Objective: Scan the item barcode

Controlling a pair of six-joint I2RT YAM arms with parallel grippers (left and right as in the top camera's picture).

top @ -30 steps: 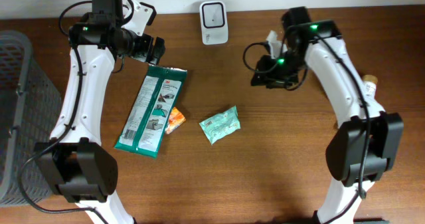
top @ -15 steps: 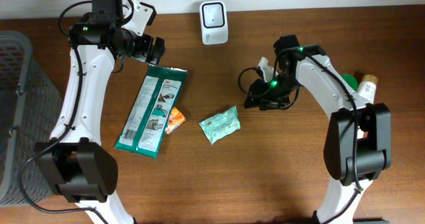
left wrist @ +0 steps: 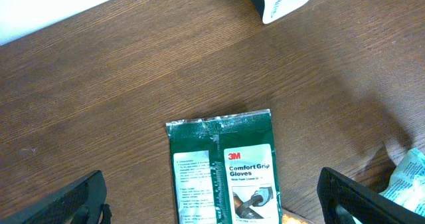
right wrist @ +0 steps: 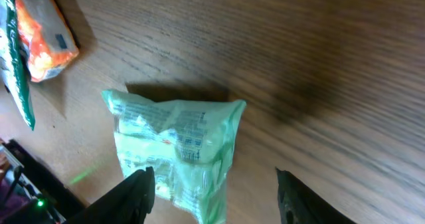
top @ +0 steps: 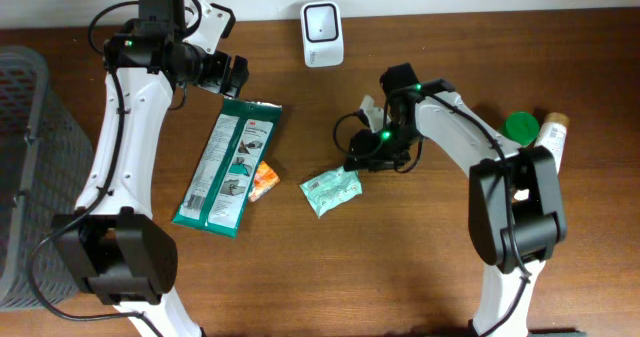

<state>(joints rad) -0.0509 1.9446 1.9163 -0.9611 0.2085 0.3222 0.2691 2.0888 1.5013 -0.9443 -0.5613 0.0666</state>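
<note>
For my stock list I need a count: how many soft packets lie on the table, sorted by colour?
Dark green: 1, the gloves pack
Orange: 1, the small packet
Pale green: 1, the pouch
Total: 3

A crinkled mint-green plastic pouch with fine dark print lay flat near the middle of the bench, skewed at a slight angle. The scanner, a small white box with a grey square window on its face, sat at the bench's far edge, well apart from the pouch.
</note>
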